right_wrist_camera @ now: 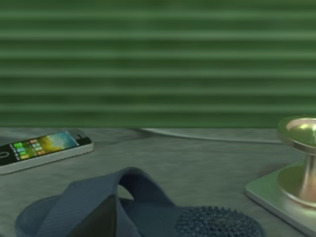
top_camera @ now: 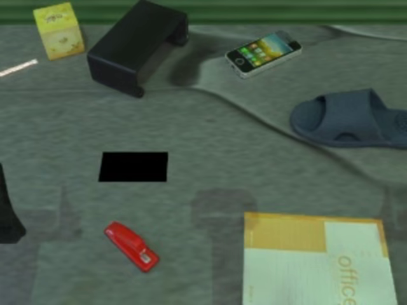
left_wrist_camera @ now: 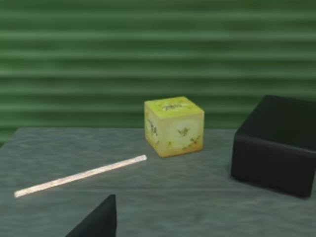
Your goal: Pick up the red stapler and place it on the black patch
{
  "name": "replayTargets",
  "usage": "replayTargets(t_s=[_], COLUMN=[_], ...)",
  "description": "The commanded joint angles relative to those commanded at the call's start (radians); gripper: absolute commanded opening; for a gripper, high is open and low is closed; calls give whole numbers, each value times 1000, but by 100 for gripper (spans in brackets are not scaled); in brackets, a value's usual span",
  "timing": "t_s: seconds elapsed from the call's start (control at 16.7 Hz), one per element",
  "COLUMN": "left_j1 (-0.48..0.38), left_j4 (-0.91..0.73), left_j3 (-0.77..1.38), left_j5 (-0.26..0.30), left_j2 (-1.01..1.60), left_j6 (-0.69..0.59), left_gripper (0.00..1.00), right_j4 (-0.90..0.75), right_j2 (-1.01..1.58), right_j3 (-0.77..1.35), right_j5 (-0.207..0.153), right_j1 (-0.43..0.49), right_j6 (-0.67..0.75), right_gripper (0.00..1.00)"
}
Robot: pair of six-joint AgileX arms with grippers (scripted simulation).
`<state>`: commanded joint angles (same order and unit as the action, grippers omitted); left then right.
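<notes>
The red stapler (top_camera: 131, 246) lies flat on the grey cloth at the front left, its white-marked end pointing toward the front right. Just behind it lies the black patch (top_camera: 133, 166), a flat rectangle with nothing on it. My left gripper (top_camera: 9, 216) is parked at the table's left edge, left of the stapler and apart from it. In the left wrist view only one dark finger (left_wrist_camera: 98, 222) shows, wide of centre, with nothing held. My right gripper is outside the top view. One finger (right_wrist_camera: 101, 219) shows in the right wrist view, above the slipper. Neither wrist view shows the stapler or the patch.
At the back left stand a bulky black box (top_camera: 137, 46), a yellow cube (top_camera: 58, 30) and a thin white stick (top_camera: 18, 68). A phone (top_camera: 263, 53) lies at the back, a blue slipper (top_camera: 350, 119) at the right, an office book (top_camera: 315, 260) at the front right. A brass dish on a stem sits beyond the slipper.
</notes>
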<state>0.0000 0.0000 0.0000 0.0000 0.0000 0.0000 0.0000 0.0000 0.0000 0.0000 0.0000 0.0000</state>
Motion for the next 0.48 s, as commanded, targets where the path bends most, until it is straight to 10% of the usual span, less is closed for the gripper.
replayTargets(t_s=[0.48], left_j1=[-89], left_j4=[-177], left_j3=[199], left_j5=[0], left_j2=[223], left_j6=[-213], left_gripper=[100], right_j4=[0], right_j2=[0], right_j3=[0], right_j5=[0], right_j1=[0], right_j6=[0], right_gripper=[100])
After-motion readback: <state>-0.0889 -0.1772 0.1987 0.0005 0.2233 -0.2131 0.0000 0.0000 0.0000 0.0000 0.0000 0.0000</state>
